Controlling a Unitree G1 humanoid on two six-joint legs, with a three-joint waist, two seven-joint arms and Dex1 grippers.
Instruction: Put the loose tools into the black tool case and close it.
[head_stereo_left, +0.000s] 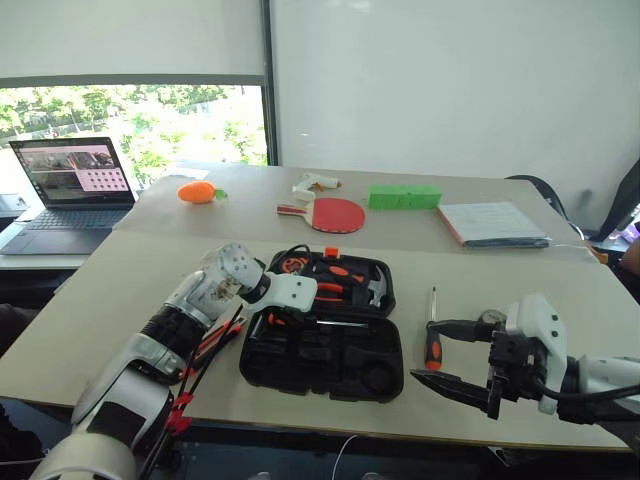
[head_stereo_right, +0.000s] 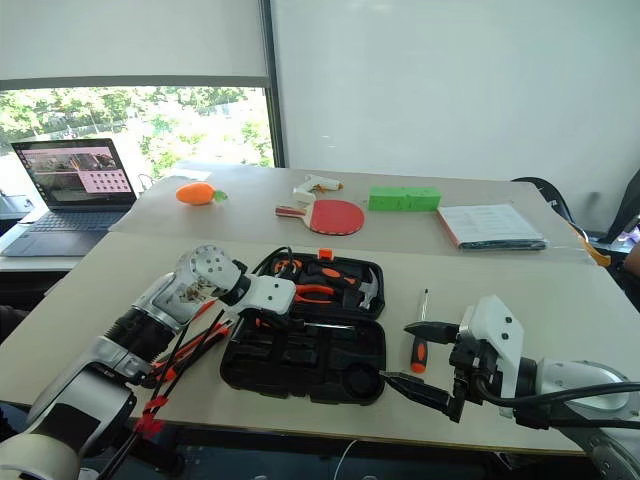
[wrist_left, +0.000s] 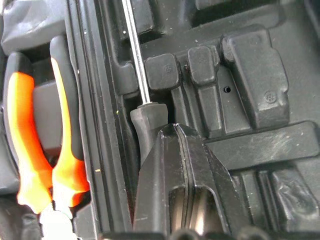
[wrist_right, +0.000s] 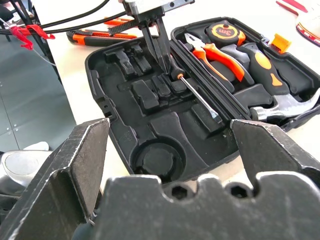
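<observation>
- The black tool case (head_stereo_left: 322, 355) lies open on the near desk (head_stereo_left: 100, 290), its near half showing mostly bare moulded recesses and its far half holding orange-handled pliers (wrist_right: 215, 52), a tape measure (wrist_right: 223, 33) and a hammer (wrist_right: 280, 97).
- The left gripper (wrist_right: 162, 60) reaches down into the near half close to the hinge, its jaws shut on nothing beside the black handle of a screwdriver (wrist_left: 145, 125).
- That screwdriver's steel shaft (wrist_right: 200, 97) lies along the hinge side of the near half, its tip pointing right.
- A second black-and-orange-handled screwdriver (head_stereo_left: 432, 335) lies on the desk just right of the case, handle towards the near edge.
- A utility knife (wrist_right: 102, 36) and a slim red-orange screwdriver (wrist_right: 116, 21) lie on the desk left of the case, beneath the left arm.
- The right gripper (head_stereo_left: 462, 355) hovers near the desk's near edge, right of the case, jaws spread wide and holding nothing.
- On the far desk sit a laptop (head_stereo_left: 70, 195), an orange toy (head_stereo_left: 197, 191), a red paddle (head_stereo_left: 330, 213), a green block (head_stereo_left: 404, 196) and a notebook (head_stereo_left: 492, 223).
</observation>
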